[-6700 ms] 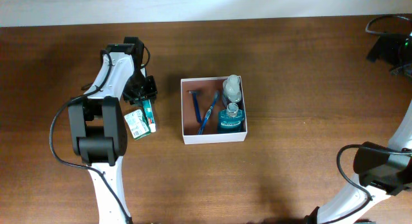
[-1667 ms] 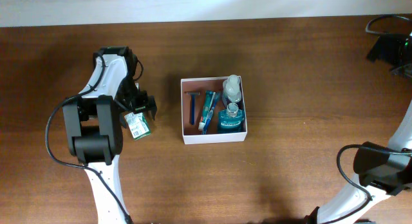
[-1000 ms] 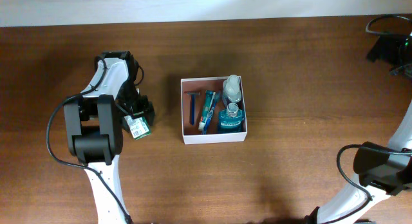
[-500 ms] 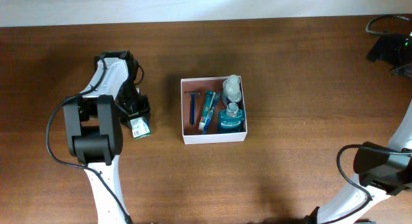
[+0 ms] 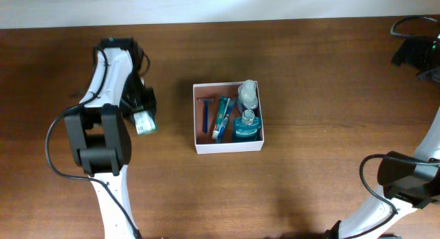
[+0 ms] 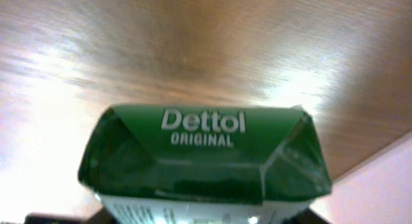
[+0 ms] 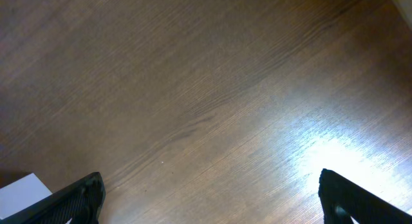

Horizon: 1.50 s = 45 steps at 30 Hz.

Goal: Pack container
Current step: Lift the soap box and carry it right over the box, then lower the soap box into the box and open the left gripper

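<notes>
The container (image 5: 228, 148) is a white-walled square box with a reddish-brown floor, at the table's middle in the overhead view. It holds a blue razor (image 5: 204, 115), a toothpaste tube (image 5: 221, 117), a clear bottle (image 5: 248, 93) and a blue bottle (image 5: 246, 126). My left gripper (image 5: 142, 114) is left of the container, shut on a green Dettol soap box (image 5: 144, 123). In the left wrist view the soap box (image 6: 203, 153) fills the lower frame between the jaws (image 6: 206, 216). My right gripper (image 7: 212, 195) is open and empty over bare wood.
The brown wooden table (image 5: 323, 81) runs to a white wall at the back. Dark gear (image 5: 416, 50) sits at the far right corner. The right arm's elbow (image 5: 405, 178) is at the right edge. A white corner (image 7: 19, 188) shows at the right wrist view's lower left.
The toothpaste tube went from beside the soap box into the container. My left gripper came back, closed over the soap box and shifted it slightly back and left.
</notes>
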Available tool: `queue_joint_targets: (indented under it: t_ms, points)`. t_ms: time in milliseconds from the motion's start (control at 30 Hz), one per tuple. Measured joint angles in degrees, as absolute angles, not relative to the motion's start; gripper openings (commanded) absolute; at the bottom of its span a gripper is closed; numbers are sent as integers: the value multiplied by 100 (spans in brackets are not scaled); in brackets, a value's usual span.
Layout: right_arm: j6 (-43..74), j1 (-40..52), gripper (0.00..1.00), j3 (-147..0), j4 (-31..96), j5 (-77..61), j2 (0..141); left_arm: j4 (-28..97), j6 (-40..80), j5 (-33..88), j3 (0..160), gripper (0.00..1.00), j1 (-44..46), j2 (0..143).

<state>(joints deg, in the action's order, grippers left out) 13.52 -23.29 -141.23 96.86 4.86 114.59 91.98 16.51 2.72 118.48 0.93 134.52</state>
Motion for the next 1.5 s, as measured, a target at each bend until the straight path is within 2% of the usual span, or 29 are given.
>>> queue_joint_targets:
  t_ms: [200, 333, 533, 933, 1233, 1267, 1300, 1333, 1367, 1433, 1500]
  points:
    - [1350, -2329, 99, -14123, 9686, 486, 11459, 9642, 1723, 899, 13205, 21, 93, 13447]
    - [1352, -2329, 99, -14123, 9686, 486, 11459, 9647, 1758, 1739, 13288, 21, 108, 13450]
    - [1350, -2329, 99, -14123, 9686, 486, 11459, 9647, 1763, 2370, 13288, 21, 392, 13450]
    - [1352, -2329, 99, -14123, 9686, 486, 11459, 9647, 1763, 2604, 13288, 21, 1730, 13450]
    - [1354, -2329, 99, -14123, 9686, 486, 11459, 9647, 1780, 2010, 13288, 22, 2255, 13450]
    - [1352, -2329, 99, -14123, 9686, 486, 11459, 9647, 1780, 1959, 13288, 26, 2276, 13450]
    - [1350, -2329, 99, -14123, 9686, 486, 11459, 9647, 1780, 1907, 13288, 36, 2294, 13450]
    - [1352, -2329, 99, -14123, 9686, 486, 11459, 9647, 1782, 1861, 13288, 71, 2311, 13450]
    - [1350, -2329, 99, -14123, 9686, 486, 11459, 9647, 1782, 1817, 13288, 79, 2316, 13450]
    - [1352, -2329, 99, -14123, 9686, 486, 11459, 9644, 1796, 1756, 13288, 84, 2314, 13450]
    - [1350, -2329, 99, -14123, 9686, 486, 11459, 9644, 1809, 1750, 13288, 85, 2314, 13450]
